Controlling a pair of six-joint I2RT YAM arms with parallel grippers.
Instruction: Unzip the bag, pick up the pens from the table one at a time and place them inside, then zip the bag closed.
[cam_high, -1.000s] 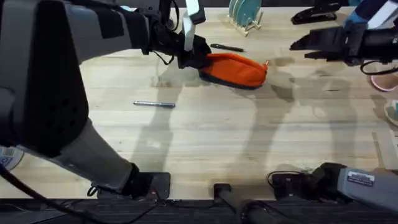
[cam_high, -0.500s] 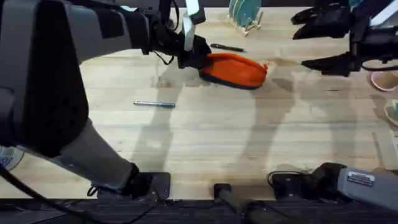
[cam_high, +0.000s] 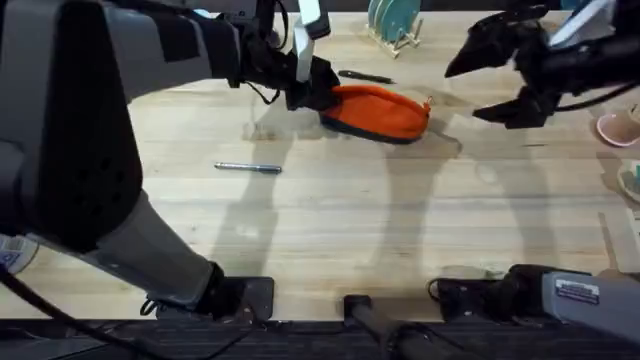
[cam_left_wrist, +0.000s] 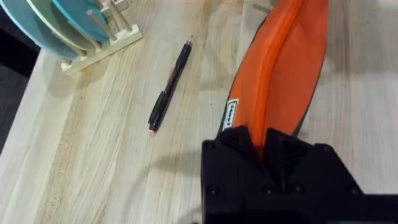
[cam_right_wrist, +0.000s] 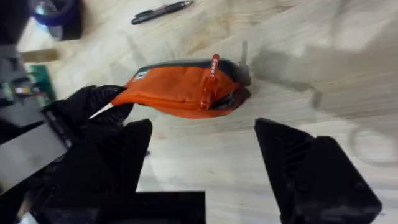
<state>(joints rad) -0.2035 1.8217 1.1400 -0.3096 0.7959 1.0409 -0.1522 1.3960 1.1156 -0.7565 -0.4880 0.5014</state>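
The orange bag (cam_high: 382, 110) with its dark base lies on the table (cam_high: 330, 220) at the back middle. My left gripper (cam_high: 316, 88) is shut on the bag's left end, and the pinch shows in the left wrist view (cam_left_wrist: 267, 140). My right gripper (cam_high: 463, 95) hovers open just right of the bag, apart from it. In the right wrist view the gripper (cam_right_wrist: 204, 127) faces the bag (cam_right_wrist: 177, 90) and its red zipper pull (cam_right_wrist: 211, 70) at the near end. A black pen (cam_high: 365, 77) lies just behind the bag. A silver pen (cam_high: 248, 168) lies front left of it.
A wooden rack with teal plates (cam_high: 392, 25) stands behind the bag, close to the black pen (cam_left_wrist: 169, 87). A black stapler (cam_high: 505, 22) sits at the back right. A pink bowl (cam_high: 618, 128) is at the right edge. Open tabletop spreads in front.
My right gripper has stayed open and moved left toward the bag's right end. The left gripper, the bag and both pens have stayed put.
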